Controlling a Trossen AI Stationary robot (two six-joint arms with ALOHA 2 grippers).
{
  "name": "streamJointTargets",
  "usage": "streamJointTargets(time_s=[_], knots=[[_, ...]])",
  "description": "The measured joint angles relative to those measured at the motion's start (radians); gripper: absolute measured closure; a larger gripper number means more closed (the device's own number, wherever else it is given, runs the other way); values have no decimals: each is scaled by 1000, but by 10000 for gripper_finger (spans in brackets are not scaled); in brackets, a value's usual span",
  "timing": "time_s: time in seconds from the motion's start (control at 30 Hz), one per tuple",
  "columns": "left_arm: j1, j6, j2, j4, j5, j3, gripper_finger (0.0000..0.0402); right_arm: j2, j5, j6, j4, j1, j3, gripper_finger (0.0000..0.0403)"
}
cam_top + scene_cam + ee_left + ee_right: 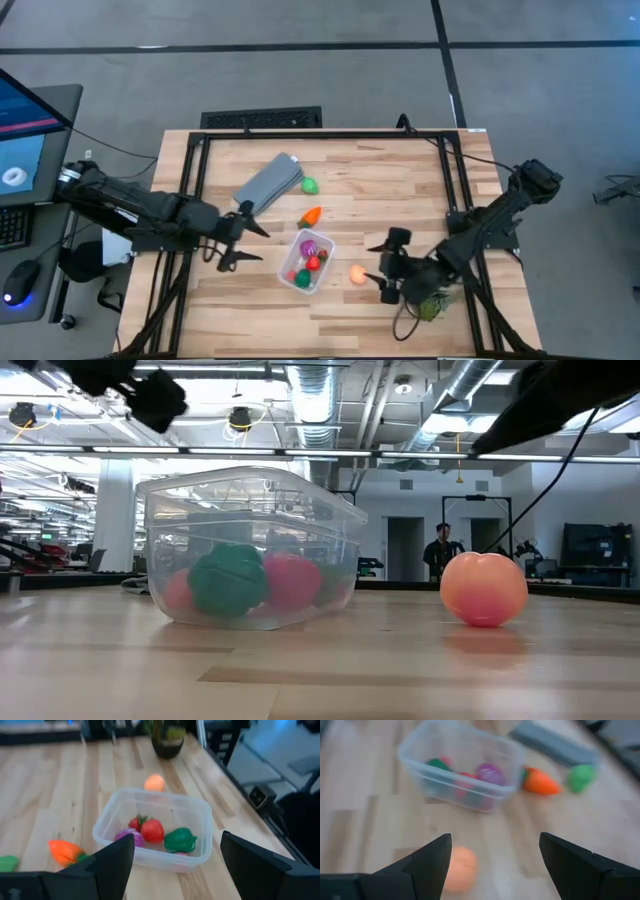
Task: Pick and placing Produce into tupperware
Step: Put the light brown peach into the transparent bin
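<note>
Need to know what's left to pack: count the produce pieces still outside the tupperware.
3. An orange carrot lies just beyond the tupperware, a light green piece rests beside the grey cloth, and a yellow-orange ball sits near the right gripper. None looks hidden.

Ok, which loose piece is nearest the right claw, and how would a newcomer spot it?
Find the clear rectangular plastic tupperware mid-table. Between it and the open right claw lies a smooth yellow-orange toy ball. It is the only round piece; the orange toy carrot is pointed.

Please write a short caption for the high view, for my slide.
Both open grippers, left and right, flank the tupperware; orange ball, carrot and green piece remain outside.
</note>
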Motion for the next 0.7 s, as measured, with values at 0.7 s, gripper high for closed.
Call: streamJointTargets(time_s=[0.7], knots=[[-161,-78,-546,-8,-282,-363,116,150,-627,-38,124,-297,-23,78]])
